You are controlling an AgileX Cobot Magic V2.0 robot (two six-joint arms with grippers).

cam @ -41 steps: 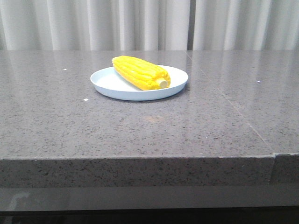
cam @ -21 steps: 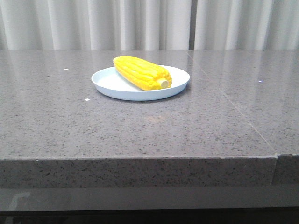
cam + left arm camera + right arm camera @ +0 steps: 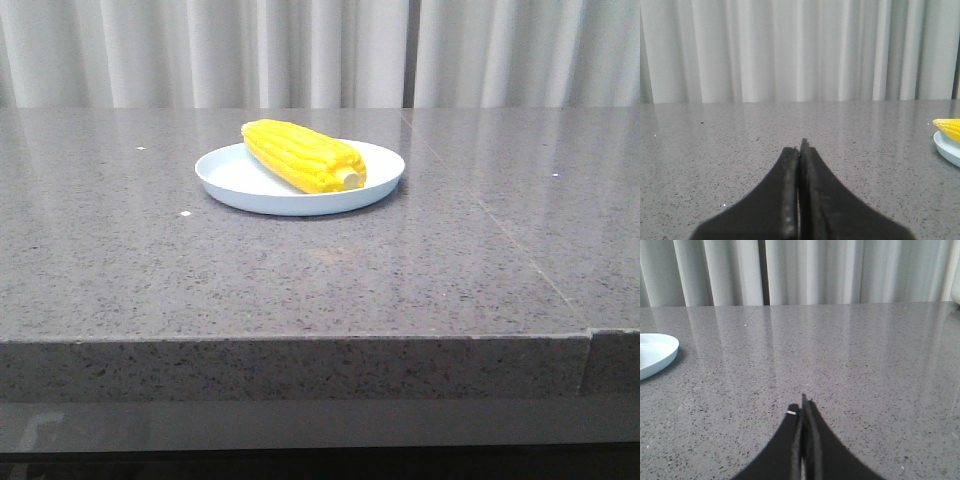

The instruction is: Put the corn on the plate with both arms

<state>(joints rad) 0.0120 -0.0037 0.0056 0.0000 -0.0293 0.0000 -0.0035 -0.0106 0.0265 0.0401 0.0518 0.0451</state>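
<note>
Corn (image 3: 302, 156) lies on the plate (image 3: 240, 178), its pale stub end toward the front edge of the grey bench (image 3: 150, 270), a little toward the right. White curtains (image 3: 300, 50) hang behind the far edge. Left gripper (image 3: 799, 150) and right gripper (image 3: 803, 407) are well above bare bench, fingers pressed together, holding nothing, away from the plate.

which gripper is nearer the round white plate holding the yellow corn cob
Left, probably. The shut left gripper has the round white plate beside it on the robot's right, about level with its tips; the shut right gripper has it on the robot's left, farther ahead.
</note>
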